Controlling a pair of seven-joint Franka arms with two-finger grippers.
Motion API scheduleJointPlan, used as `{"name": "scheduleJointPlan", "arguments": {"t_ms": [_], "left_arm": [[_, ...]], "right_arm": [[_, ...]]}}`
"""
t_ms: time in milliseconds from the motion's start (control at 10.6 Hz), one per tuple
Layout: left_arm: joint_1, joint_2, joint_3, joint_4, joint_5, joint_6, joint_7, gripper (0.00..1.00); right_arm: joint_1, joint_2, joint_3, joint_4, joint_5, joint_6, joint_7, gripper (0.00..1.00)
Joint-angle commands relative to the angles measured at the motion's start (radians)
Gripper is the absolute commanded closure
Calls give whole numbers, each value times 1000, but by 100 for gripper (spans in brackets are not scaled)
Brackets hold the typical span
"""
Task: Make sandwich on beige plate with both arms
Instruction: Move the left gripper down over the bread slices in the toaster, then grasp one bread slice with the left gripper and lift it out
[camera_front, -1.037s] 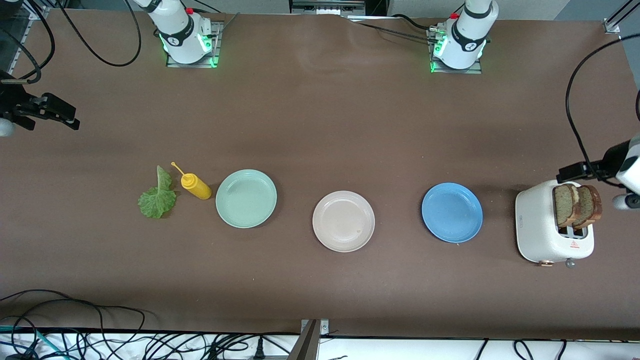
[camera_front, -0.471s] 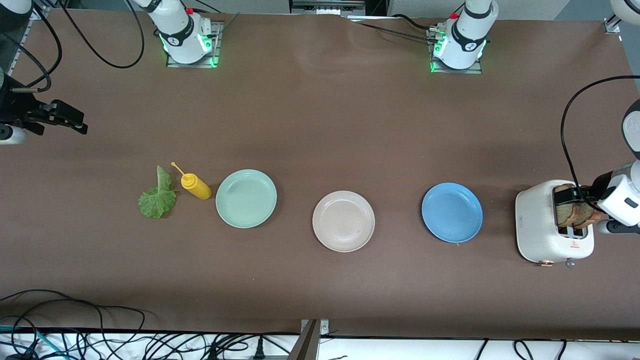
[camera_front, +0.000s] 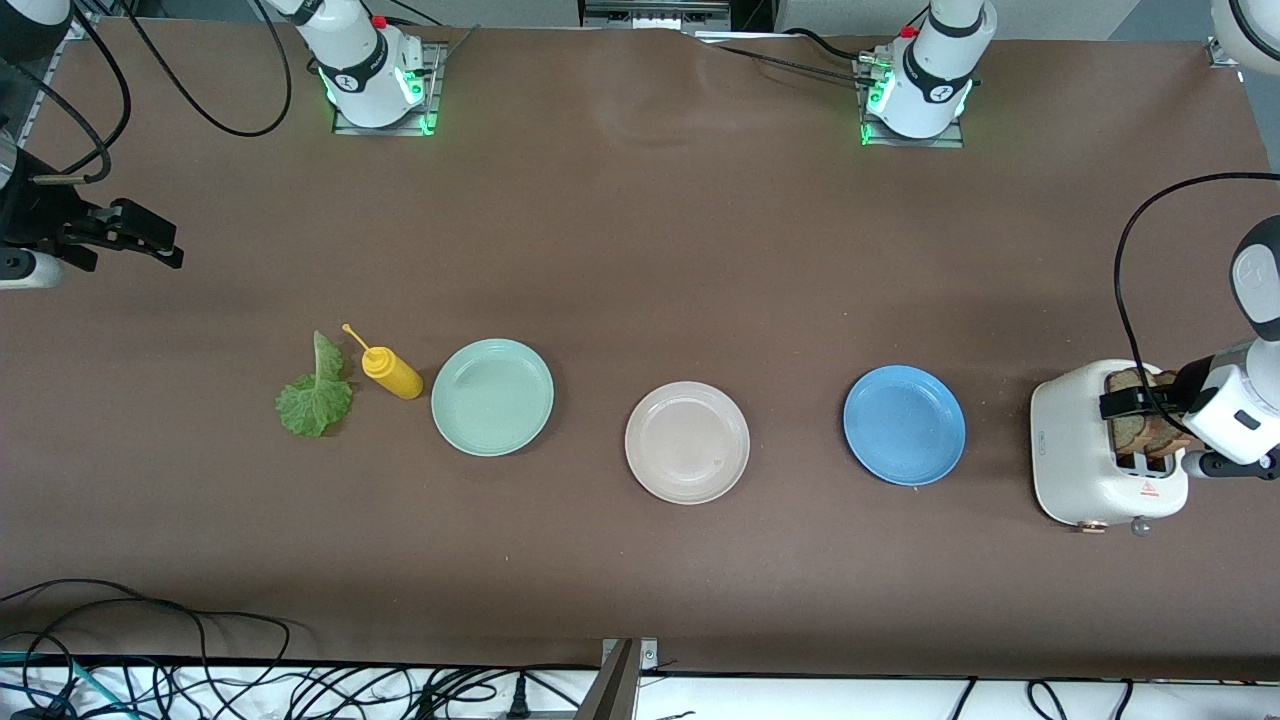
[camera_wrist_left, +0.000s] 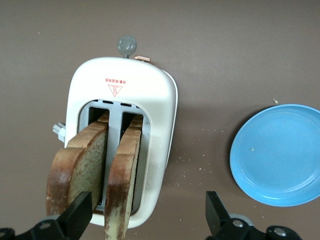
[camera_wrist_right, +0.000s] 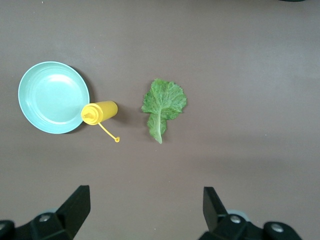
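Bread slices (camera_wrist_left: 95, 170) stand in the toaster (camera_wrist_left: 125, 105) under the left gripper (camera_wrist_left: 147, 215), jaws wide, empty.

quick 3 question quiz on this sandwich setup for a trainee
1. True or false: the round pale beige plate already holds bread.
2. Where do the two brown bread slices stand? A) white toaster B) round blue plate C) round mint-green plate
3. Fill in: the yellow squeeze bottle lies between the mint-green plate and the green ____ leaf.

Key: 1 false. 2 A; the left gripper hangs over them, fingers open. 3 lettuce.
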Motion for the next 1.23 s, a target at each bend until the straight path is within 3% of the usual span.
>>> {"name": "scheduleJointPlan", "arguments": {"t_ms": [0,377,660,754,1131], "left_arm": [[12,27,-9,37,31,-1,17,0],[32,50,-9,28,33,51,18,0],[37,61,-9,20,31,53,17,12],[40,64,-9,20,24,53,17,23],[41,64,-11,19,16,42,18,100]], "right_arm": [[0,0,0,11,18,-7,0,0],[3,0,0,11,18,-7,1,0],[8,0,0,11,16,-11,0,0],[9,0,1,11,15,-13,0,0],[17,0,1,11,15,-13,4,0]]}}
